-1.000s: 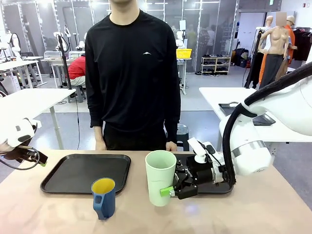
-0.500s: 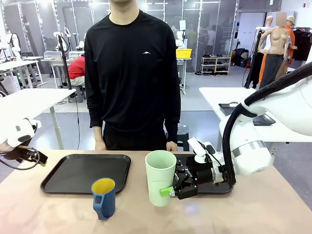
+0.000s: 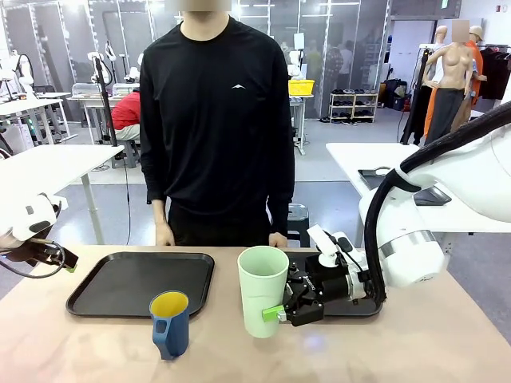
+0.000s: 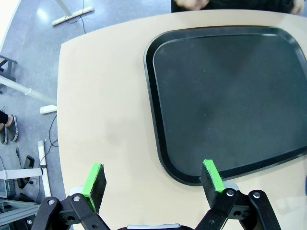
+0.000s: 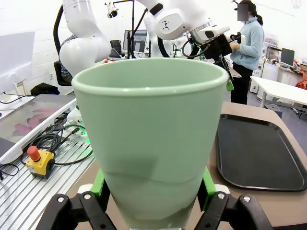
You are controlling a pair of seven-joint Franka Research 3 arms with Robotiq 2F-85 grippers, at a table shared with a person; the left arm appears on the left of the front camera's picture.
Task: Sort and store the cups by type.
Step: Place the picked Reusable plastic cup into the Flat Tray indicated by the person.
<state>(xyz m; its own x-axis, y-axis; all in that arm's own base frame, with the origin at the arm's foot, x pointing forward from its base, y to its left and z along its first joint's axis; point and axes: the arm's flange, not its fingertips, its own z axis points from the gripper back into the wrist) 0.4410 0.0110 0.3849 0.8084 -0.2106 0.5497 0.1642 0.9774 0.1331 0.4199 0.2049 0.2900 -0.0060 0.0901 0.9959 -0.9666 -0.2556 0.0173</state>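
Note:
A tall pale green tumbler [image 3: 263,289] is held upright above the middle of the table. My right gripper [image 3: 273,313] comes in from the right and is shut on its lower part. In the right wrist view the tumbler [image 5: 151,143] sits between the green pads [image 5: 207,184]. A dark blue mug [image 3: 169,323] with a yellow inside stands free to the tumbler's left, handle toward me. At the table's far left edge my left gripper [image 3: 54,257] hangs open; the left wrist view shows it [image 4: 152,178] empty above bare tabletop beside a black tray [image 4: 225,96].
A black tray [image 3: 140,281] lies at the left behind the mug. A second black tray [image 3: 355,309] lies under my right arm. A person stands at the far side with both hands [image 3: 279,239] at the table edge.

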